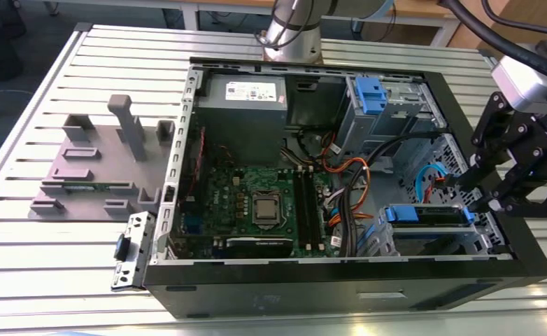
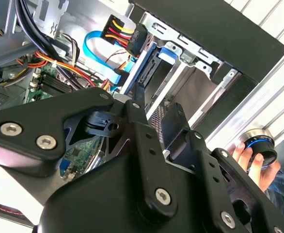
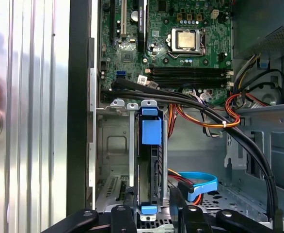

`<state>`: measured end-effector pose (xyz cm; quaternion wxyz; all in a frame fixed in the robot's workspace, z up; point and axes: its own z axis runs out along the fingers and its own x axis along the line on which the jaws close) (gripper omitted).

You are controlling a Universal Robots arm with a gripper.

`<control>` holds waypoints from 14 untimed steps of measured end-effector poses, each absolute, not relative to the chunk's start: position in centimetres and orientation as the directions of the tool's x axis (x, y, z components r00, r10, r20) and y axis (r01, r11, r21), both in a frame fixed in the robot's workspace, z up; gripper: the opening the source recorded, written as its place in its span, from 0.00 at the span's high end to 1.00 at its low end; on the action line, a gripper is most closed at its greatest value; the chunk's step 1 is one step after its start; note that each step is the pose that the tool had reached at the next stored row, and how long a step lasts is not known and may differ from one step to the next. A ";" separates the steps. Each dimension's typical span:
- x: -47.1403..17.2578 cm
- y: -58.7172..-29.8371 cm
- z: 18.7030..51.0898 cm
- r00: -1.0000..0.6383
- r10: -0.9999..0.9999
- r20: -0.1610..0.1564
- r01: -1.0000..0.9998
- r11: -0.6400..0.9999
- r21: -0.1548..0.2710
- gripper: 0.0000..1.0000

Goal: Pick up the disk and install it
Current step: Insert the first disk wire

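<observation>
Black gripper [image 1: 479, 192] positioned at case [image 1: 283, 297] edge on exterior view's right, level with lower drive bay. Fingers [image 3: 177, 204] straddled disk [image 3: 149, 170] in first wrist view; contact with disk not confirmable, jaw part open. Disk, blue-bracketed, seated on edge in metal bay, blue tab [image 1: 427, 214] facing gripper. Blue data cable [image 3: 200, 182] and orange-black wiring [image 3: 205, 121] routed beside bay. Green motherboard [image 1: 264, 203] beyond, processor socket at centre. Grey power supply [image 1: 245, 94] at far wall. Person's hand [image 2: 251, 160] rested near case in second wrist view.

arm: reaching down at exterior view's right | hand [image 1: 483, 192]: fingers spread
</observation>
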<state>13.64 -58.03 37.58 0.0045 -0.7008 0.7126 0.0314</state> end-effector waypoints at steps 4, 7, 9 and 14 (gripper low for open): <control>14.0 -58.0 37.6 -0.018 -0.999 -0.050 -0.999 0.016 0.038 0.58; 14.2 -58.0 37.6 -0.018 -0.999 -0.051 -0.999 0.016 0.038 0.58; 14.3 -58.0 37.6 -0.018 -0.999 -0.051 -0.999 0.016 0.038 0.58; 14.5 -58.0 37.5 -0.018 -0.999 -0.050 -0.999 0.016 0.038 0.58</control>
